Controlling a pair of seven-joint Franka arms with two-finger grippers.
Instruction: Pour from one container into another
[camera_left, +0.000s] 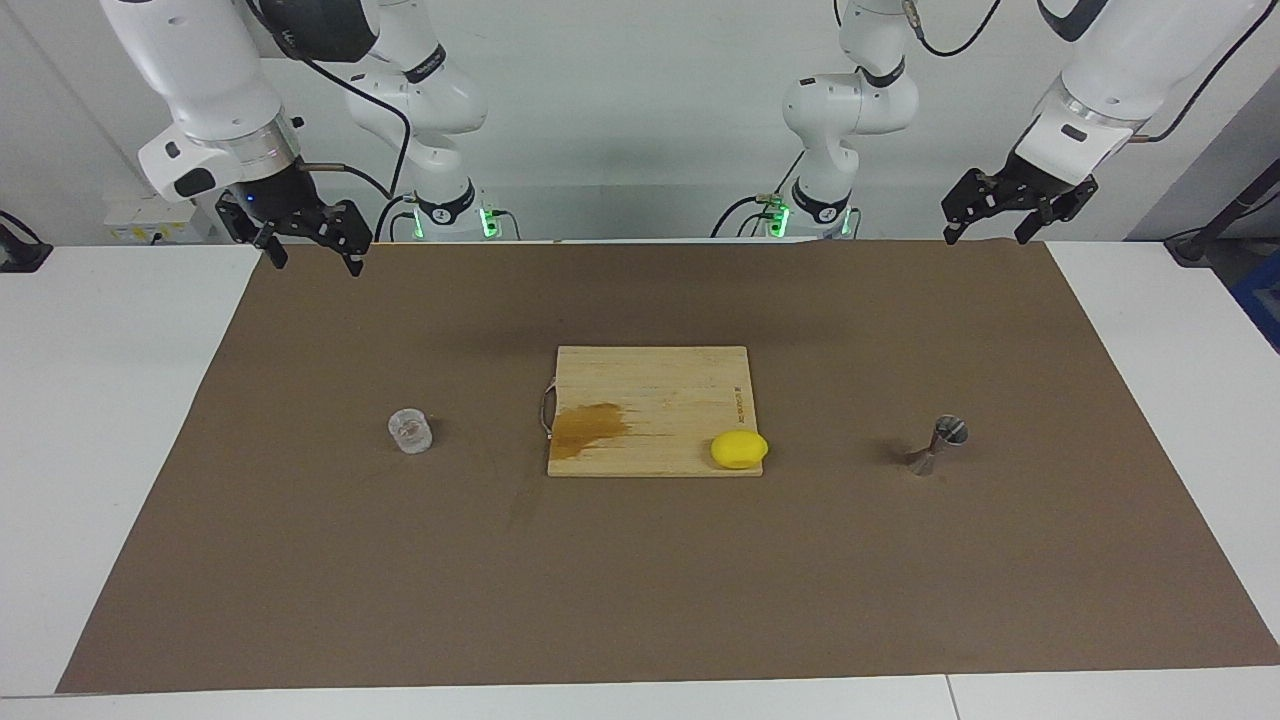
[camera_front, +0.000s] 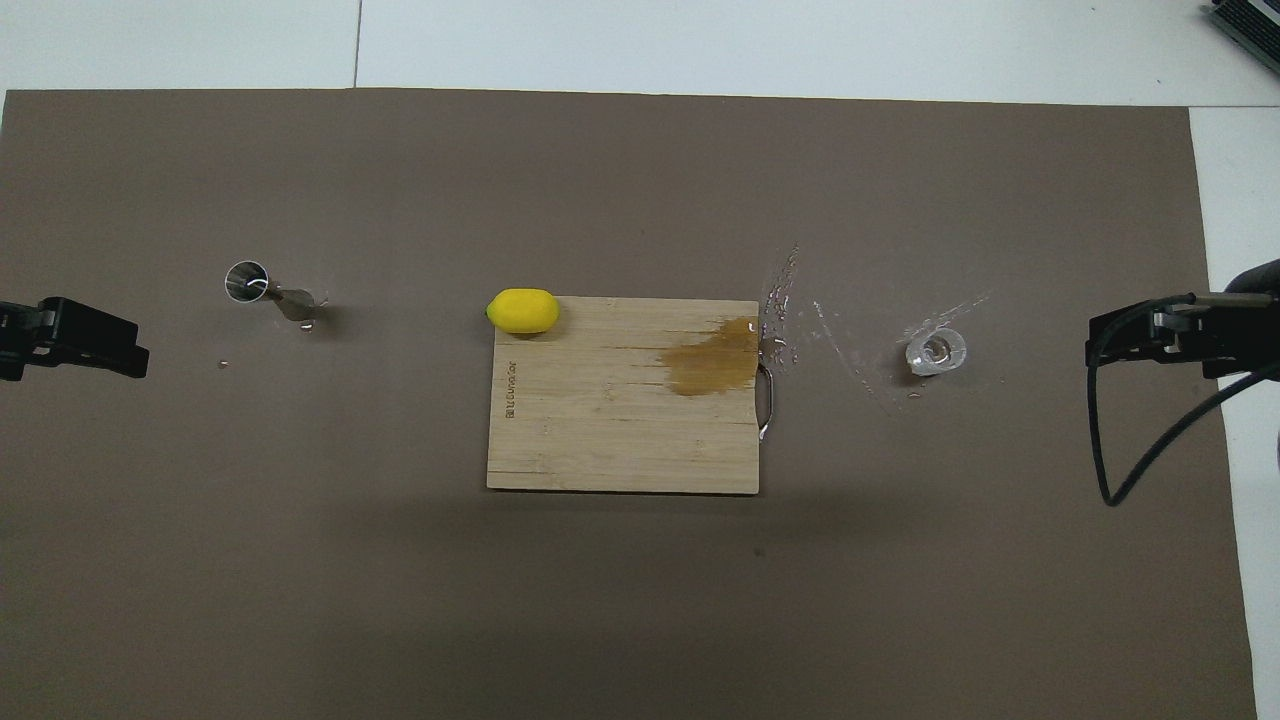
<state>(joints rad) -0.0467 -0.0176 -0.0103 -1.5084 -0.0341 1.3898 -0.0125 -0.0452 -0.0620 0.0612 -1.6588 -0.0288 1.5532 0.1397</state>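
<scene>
Glass tumbler (camera_left: 410, 431) is what we are seeing standing upright on the brown mat (camera_left: 640, 600), toward the right arm's end of the table, with wet streaks (camera_front: 800, 300) lying on the mat beside it. We are finding the steel jigger (camera_left: 938, 446) standing toward the left arm's end, well apart from the glass. Between them a wooden cutting board (camera_left: 655, 395) is lying, carrying a brown stain (camera_left: 592, 425) and a lemon (camera_left: 739, 449) at its corner. We are watching the right gripper (camera_left: 312, 255) hanging over the mat's edge with fingers spread and holding nothing. The left gripper (camera_left: 990, 232) is waiting likewise, fingers apart and empty.
</scene>
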